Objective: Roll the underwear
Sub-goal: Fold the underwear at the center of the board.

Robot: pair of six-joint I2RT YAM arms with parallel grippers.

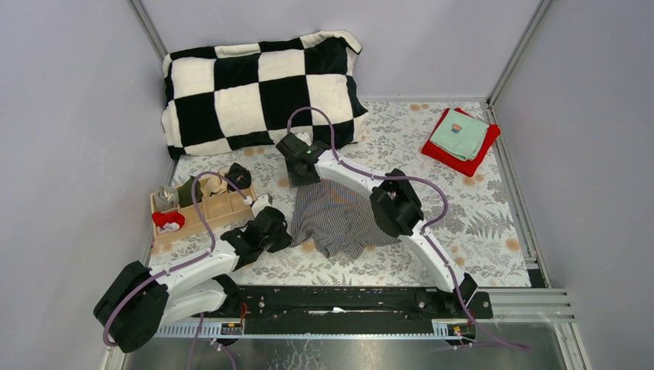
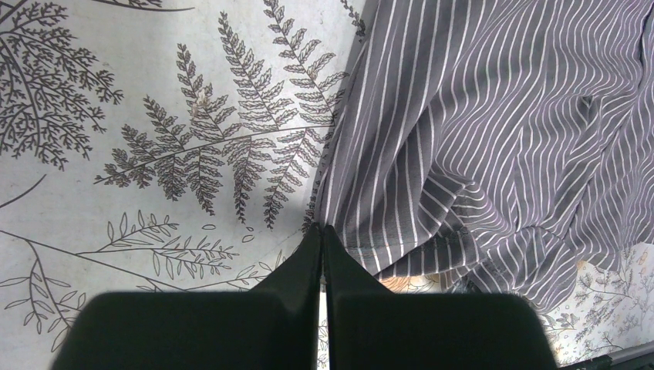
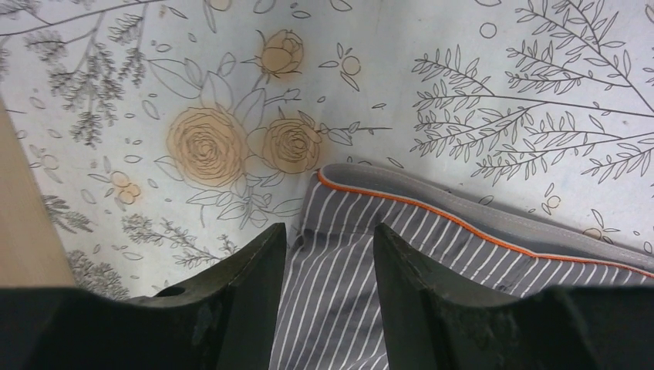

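Top external view: the grey striped underwear (image 1: 339,220) lies spread and rumpled on the floral surface (image 1: 470,223), between the two arms. Its waistband edge is on the far side, under the right hand (image 1: 302,173). The left hand (image 1: 281,235) sits at the cloth's near-left edge.

In the left wrist view, the left hand (image 2: 322,233) has its fingers pressed flat together. Their tips touch the hem of the underwear (image 2: 478,139); whether any cloth is pinched cannot be told.

In the right wrist view, the right hand (image 3: 330,243) is spread apart. Its fingers straddle the corner of the underwear (image 3: 463,254), just near of the orange-piped waistband (image 3: 432,202).
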